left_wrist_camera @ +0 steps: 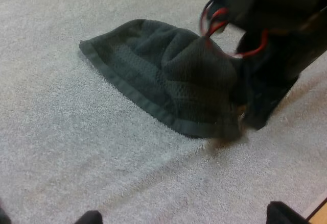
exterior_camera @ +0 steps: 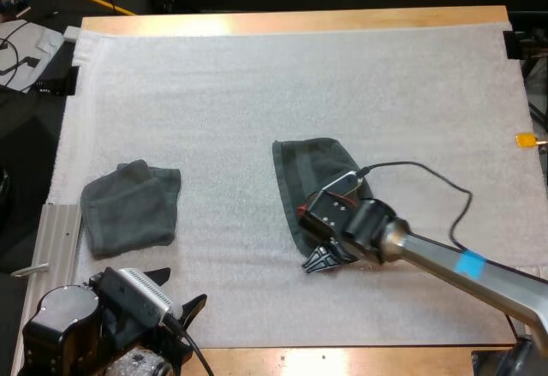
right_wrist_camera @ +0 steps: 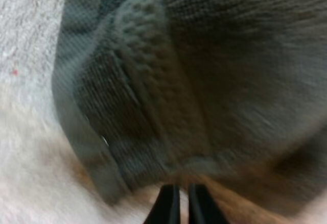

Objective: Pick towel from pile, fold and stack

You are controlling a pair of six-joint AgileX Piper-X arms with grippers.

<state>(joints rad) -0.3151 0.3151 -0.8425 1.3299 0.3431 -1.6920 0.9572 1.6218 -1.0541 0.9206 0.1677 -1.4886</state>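
Right claw (exterior_camera: 318,262) is pinched narrow at the towel's (exterior_camera: 308,170) near edge; left claw (exterior_camera: 181,286) gapes wide beside the folded towel (exterior_camera: 128,209).

Left towel (exterior_camera: 130,205) and centre towel (exterior_camera: 312,183), apart

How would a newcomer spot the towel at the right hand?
On the white mat, look near the middle, at the right hand. The dark grey-green cloth towel there lies spread, hem showing; the other grey-green towel, near the mat's left edge, is folded.
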